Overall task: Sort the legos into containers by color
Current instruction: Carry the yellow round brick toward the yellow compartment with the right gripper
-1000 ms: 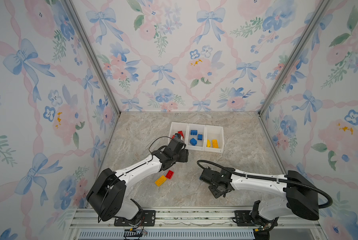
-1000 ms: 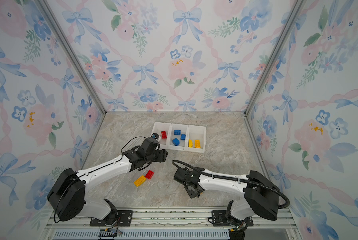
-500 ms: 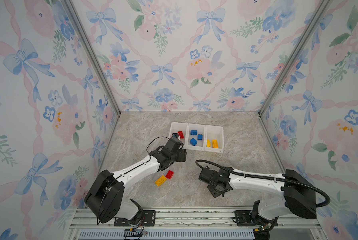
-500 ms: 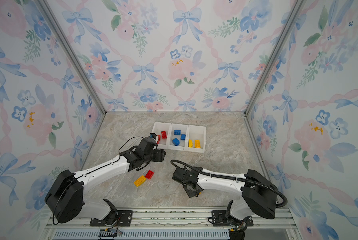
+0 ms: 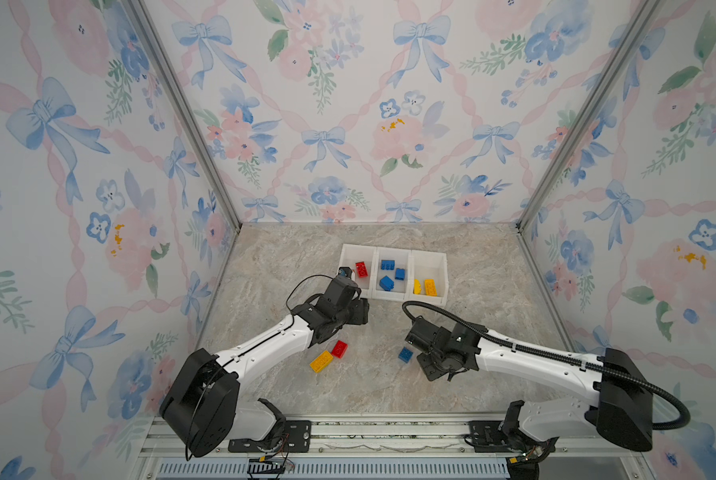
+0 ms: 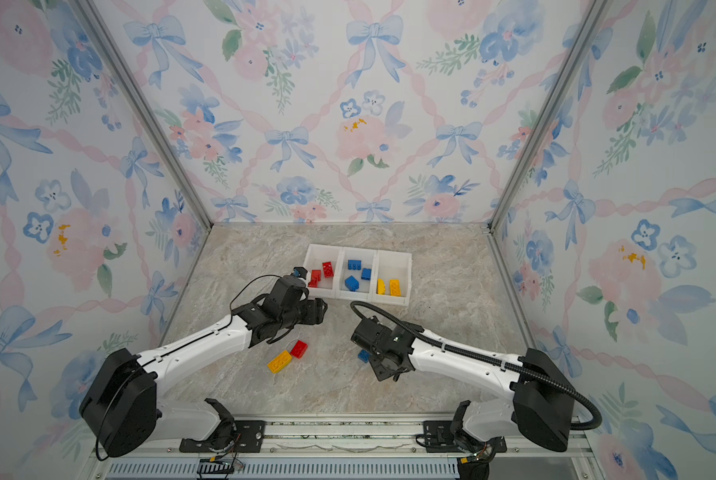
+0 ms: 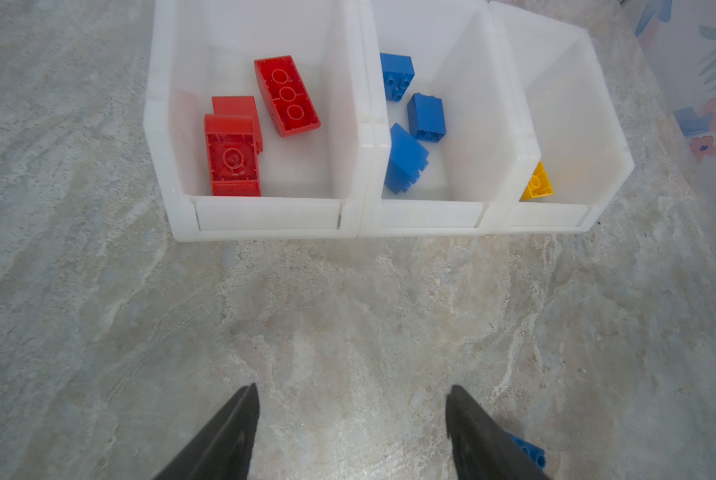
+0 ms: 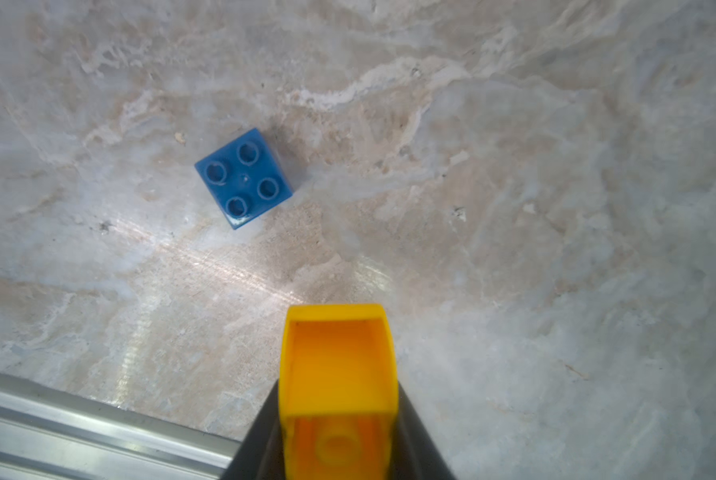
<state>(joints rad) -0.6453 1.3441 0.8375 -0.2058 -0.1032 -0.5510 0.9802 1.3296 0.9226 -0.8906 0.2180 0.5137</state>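
Observation:
Three white containers (image 5: 389, 296) (image 6: 356, 296) (image 7: 264, 216) stand joined in a row at the back. The left one holds red legos (image 7: 286, 95), the middle one blue legos (image 7: 406, 160), the right one yellow legos (image 5: 430, 286). My left gripper (image 7: 352, 390) (image 5: 362, 311) hangs open and empty over bare table just in front of the left container. My right gripper (image 8: 337, 395) is shut on a yellow lego (image 8: 335, 353), low over the table. A loose blue lego (image 8: 244, 178) (image 5: 405, 354) lies beside it. A red lego (image 5: 339, 348) and a yellow lego (image 5: 321, 360) lie under the left arm.
An aluminium rail (image 8: 77, 424) runs along the table's front edge, close to my right gripper. Flowered walls close in the table on three sides. The right arm's black cable (image 5: 431, 309) loops between the containers and its wrist.
My left gripper has drawn back a little from the left container. The right arm has shifted slightly, and the loose blue lego beside it now shows.

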